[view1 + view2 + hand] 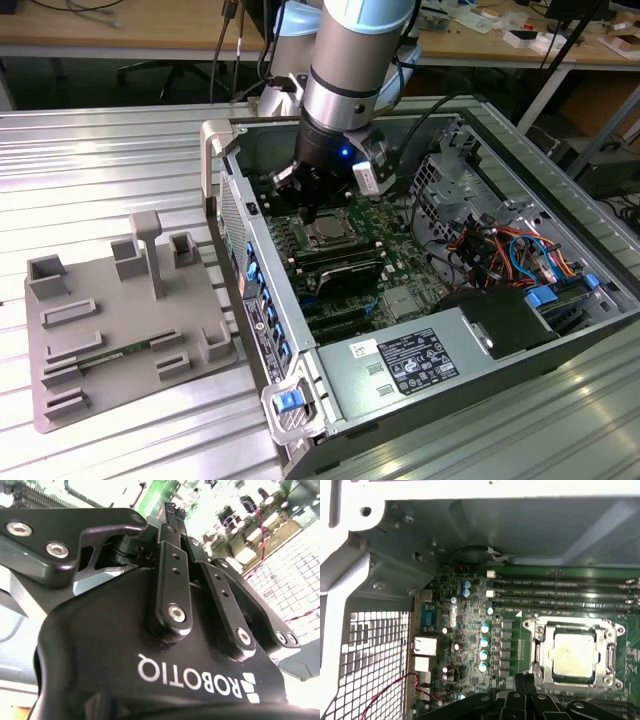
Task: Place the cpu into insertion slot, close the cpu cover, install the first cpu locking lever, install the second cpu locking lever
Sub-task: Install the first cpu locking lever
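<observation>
The cpu (pixel 574 653) lies flat in the insertion slot (pixel 538 672) on the green motherboard, silver top showing. The cpu cover (pixel 572 625) lies down as a silver frame around the chip. In the exterior view the cpu (pixel 328 236) sits just below my gripper (pixel 312 214), which reaches down into the open computer case. My gripper (pixel 522 681) hangs close beside one corner of the slot; I cannot tell whether it touches. In the second wrist view my gripper (pixel 174 511) has its black fingers together, with nothing seen between them.
Long black RAM slots (pixel 560 592) run beside the socket. The case's perforated wall (pixel 370 660) and red wires (pixel 395 692) are close by. A power supply (pixel 420 360) and cable bundle (pixel 500 250) fill the case's other end. A grey fixture plate (pixel 120 320) lies at the exterior view's left.
</observation>
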Available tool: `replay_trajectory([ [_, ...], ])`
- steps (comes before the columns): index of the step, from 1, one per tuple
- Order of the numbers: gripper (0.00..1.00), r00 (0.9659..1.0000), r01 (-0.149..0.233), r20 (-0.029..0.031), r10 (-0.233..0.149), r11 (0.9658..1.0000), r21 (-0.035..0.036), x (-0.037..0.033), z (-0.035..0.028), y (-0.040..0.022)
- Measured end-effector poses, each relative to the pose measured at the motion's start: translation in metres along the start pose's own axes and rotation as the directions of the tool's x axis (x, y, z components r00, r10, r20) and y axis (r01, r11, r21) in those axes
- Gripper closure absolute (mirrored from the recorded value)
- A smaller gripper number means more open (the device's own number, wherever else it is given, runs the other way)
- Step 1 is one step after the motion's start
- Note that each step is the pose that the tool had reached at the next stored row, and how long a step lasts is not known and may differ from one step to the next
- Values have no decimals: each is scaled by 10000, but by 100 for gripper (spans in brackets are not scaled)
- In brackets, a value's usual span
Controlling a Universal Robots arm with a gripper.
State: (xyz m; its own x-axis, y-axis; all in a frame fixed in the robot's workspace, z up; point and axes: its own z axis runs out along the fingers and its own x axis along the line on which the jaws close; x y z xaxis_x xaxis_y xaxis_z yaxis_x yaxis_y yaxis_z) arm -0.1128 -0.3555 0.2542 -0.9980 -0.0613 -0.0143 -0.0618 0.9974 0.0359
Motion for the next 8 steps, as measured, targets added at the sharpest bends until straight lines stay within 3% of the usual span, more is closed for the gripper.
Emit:
replay_trajectory([
  [1, 89, 9998, 195, -7, -195, 9998, -4, 0, 0, 0],
  [5, 89, 9997, 255, -29, -255, 9997, -7, -1, 0, 0],
  [6, 89, 9996, 251, -144, -251, 9997, -17, -3, 2, 0],
  [7, 89, 9992, 241, -326, -242, 9997, -33, -4, 3, 0],
  [8, 89, 9991, 240, -345, -241, 9997, -33, -4, 3, 0],
])
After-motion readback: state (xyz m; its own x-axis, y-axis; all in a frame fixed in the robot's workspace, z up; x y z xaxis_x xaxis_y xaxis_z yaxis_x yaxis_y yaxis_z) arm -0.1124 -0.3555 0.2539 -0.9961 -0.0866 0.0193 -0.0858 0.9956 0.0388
